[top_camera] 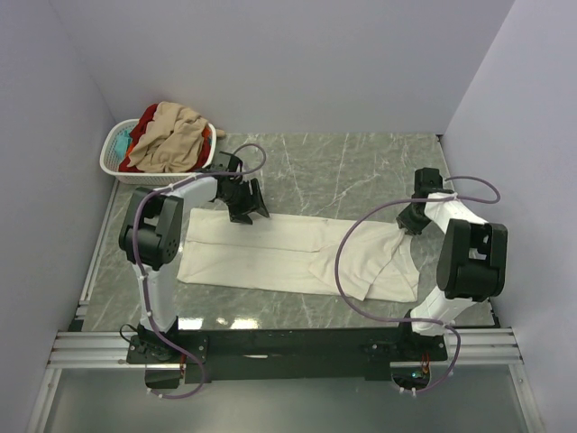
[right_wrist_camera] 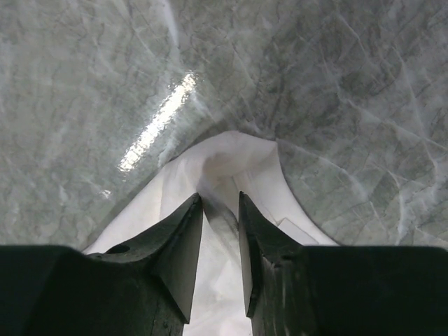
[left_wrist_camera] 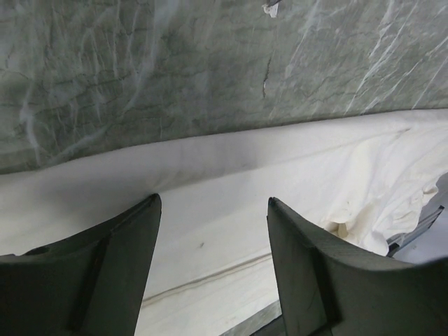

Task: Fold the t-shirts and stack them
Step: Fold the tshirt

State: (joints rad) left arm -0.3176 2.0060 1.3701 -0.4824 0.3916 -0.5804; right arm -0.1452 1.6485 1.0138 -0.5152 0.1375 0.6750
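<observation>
Only right wrist shows cream-white t-shirt [right_wrist_camera: 231, 157] between jaws.

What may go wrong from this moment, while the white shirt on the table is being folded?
1. The right gripper pinches only a narrow ridge of the cream-white t-shirt. The cloth may slip out, or only one layer may lift.
2. The left gripper is open above the shirt's far edge and holds nothing, so a pull from the right alone would likely drag the cloth askew.
3. The right arm's cable loops over the shirt and might snag it.
</observation>
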